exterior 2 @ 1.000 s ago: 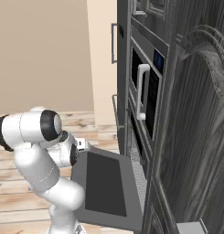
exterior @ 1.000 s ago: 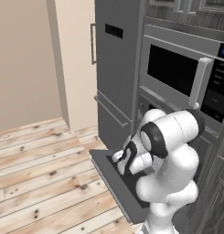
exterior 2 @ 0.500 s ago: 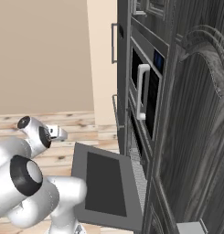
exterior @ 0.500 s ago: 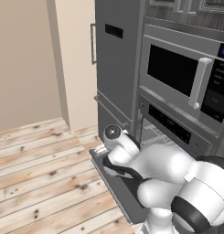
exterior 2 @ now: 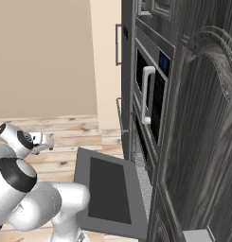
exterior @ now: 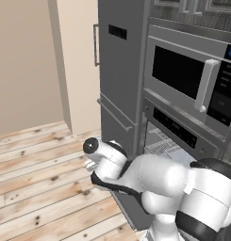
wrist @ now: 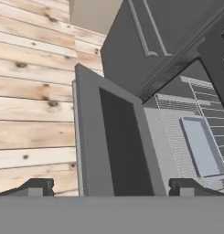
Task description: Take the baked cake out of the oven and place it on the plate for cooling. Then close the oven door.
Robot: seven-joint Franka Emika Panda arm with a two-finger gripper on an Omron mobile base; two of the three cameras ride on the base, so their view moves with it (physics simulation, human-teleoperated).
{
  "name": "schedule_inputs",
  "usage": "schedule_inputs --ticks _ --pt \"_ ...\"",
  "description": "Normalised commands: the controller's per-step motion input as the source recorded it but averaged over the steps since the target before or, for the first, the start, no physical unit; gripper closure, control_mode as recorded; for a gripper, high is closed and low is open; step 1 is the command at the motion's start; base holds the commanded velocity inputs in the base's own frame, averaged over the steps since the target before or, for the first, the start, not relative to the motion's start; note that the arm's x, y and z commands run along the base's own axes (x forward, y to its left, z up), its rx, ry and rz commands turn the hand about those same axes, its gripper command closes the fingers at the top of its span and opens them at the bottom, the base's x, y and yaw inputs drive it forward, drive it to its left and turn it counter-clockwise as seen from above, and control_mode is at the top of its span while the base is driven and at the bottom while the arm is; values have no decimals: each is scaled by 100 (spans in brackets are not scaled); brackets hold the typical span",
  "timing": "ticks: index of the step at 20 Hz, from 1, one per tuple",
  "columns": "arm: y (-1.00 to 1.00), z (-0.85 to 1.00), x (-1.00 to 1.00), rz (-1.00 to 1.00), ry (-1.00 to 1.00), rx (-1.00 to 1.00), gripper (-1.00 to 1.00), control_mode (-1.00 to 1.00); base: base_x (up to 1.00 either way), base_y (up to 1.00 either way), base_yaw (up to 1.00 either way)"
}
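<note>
**Door down, pincer wide and empty**

Door (wrist: 118, 141) swung fully down on its hinge, lying flat out from oven (exterior: 183, 136) above the wood floor (wrist: 31, 91), dark glass facing up. Judged to have been left so to clear the way to the rack. On the wire rack (wrist: 175, 132) inside the cavity, a pale flat rectangular pan (wrist: 200, 146), with no cake on it. Sits well in from the door's free edge, toward the right of the hand view.

Pincer (wrist: 112, 189) poised off the door's outer end, looking along the door toward the cavity. Tips spread far apart, with nothing between them and nothing touched. Well apart from the pan. In the base views, hand low near the door's front edge, arm folded down beside it.

Judged step: cake already out of the oven, hand moving round the door's outer edge to close it. Next move calls for going down outside the door's outer edge, to push the door up and shut. Risk of clipping the door on the way down. Closing the door the last step left.
</note>
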Motion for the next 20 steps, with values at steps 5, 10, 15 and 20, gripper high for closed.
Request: schedule_inputs --ticks 5,10,15,20 --pt "52 -22 0 -3 17 -17 -100 -100 0 0 0" --pt "25 -47 -2 -3 5 -17 -100 -100 0 0 0" --pt "8 -73 0 -5 0 -20 -100 -100 0 0 0" --pt "4 -77 0 -5 2 -19 -100 -100 0 0 0"
